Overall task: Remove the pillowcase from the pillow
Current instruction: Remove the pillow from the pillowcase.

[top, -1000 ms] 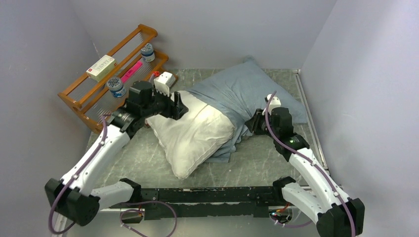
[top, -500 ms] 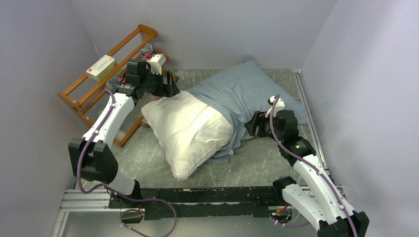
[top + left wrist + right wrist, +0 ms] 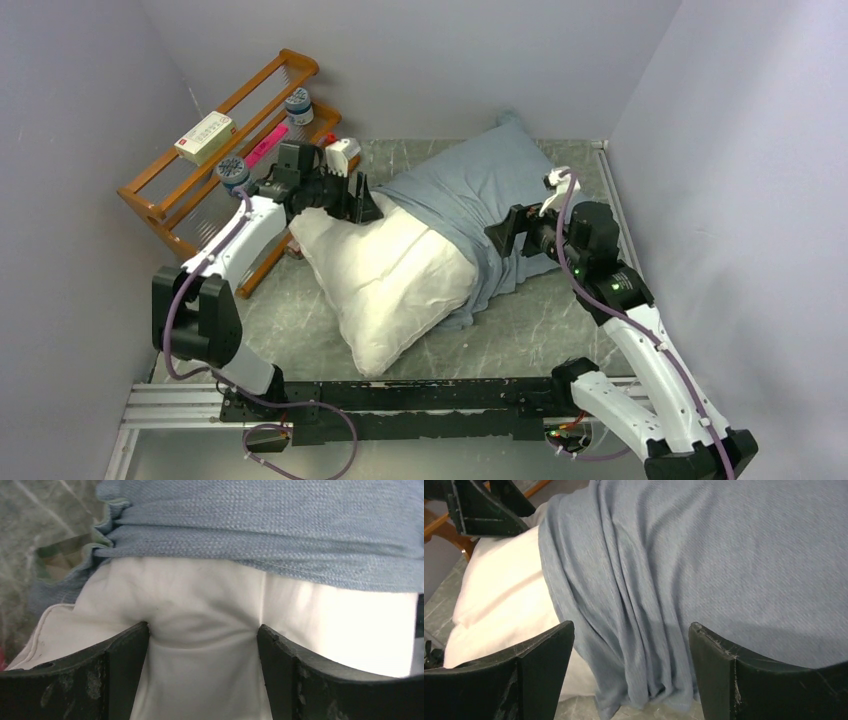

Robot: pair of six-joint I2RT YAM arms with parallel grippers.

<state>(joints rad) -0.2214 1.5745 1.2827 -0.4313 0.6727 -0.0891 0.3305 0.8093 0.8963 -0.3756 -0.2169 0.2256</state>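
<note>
Pillowcase (image 3: pixel 480 185) | far end of pillow (image 3: pixel 385 275) inside | rest bare

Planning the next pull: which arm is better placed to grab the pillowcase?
Right. Its open claw is lined up on the bunched folds of the pillowcase. The left claw, also open, presses on bare pillow, short of the hem.

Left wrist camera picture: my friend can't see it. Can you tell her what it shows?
The left gripper has its two black fingers spread wide against the white pillow, whose cloth puckers at their tips. Above, the blue-grey pillowcase is bunched back off this end of the pillow, with grey table at the upper left.
</note>
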